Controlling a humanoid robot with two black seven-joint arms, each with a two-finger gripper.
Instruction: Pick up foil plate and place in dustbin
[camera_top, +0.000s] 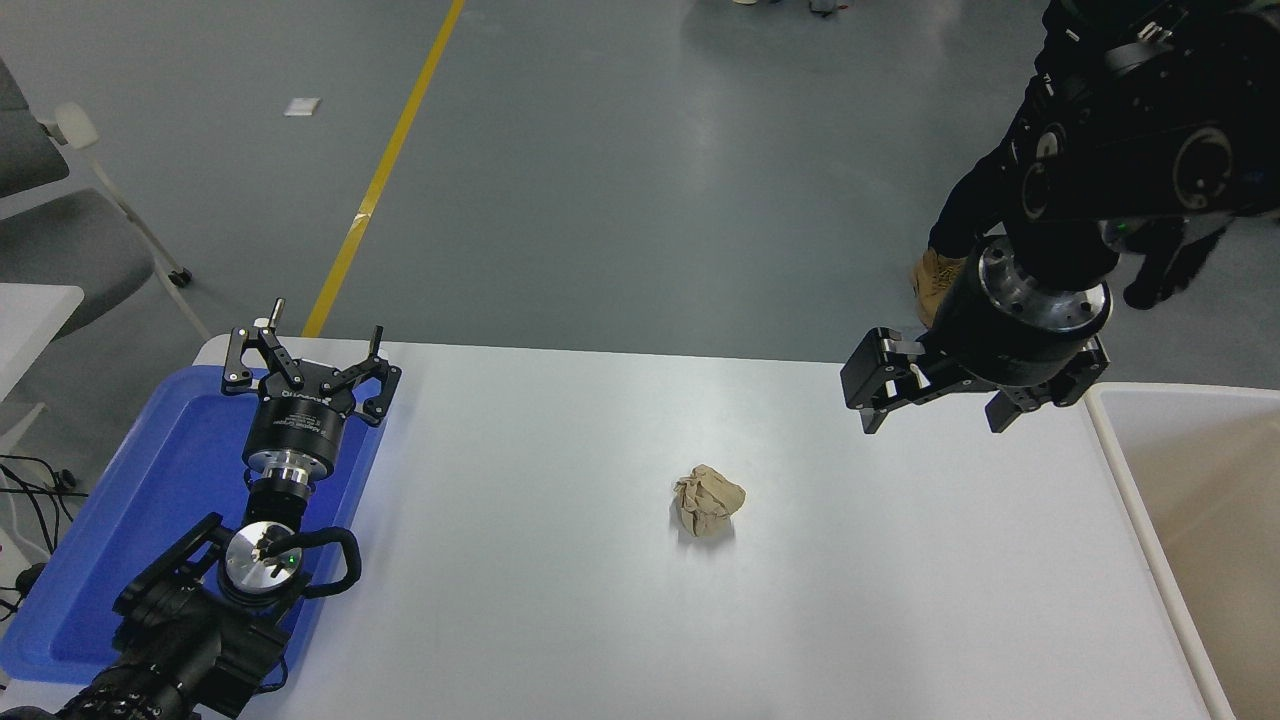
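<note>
beside the dustbin (1110, 440) hovers the right hand (940, 400), fingers apart.

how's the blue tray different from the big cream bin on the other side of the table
The blue tray is flat, shallow and bright blue, at the table's left edge; the dustbin is deep, cream-rimmed and beige inside, beside the table's right end. The parked left gripper hangs over the tray; the right gripper is over the table near the dustbin. Both are open-topped, rectangular and partly out of frame.
</note>
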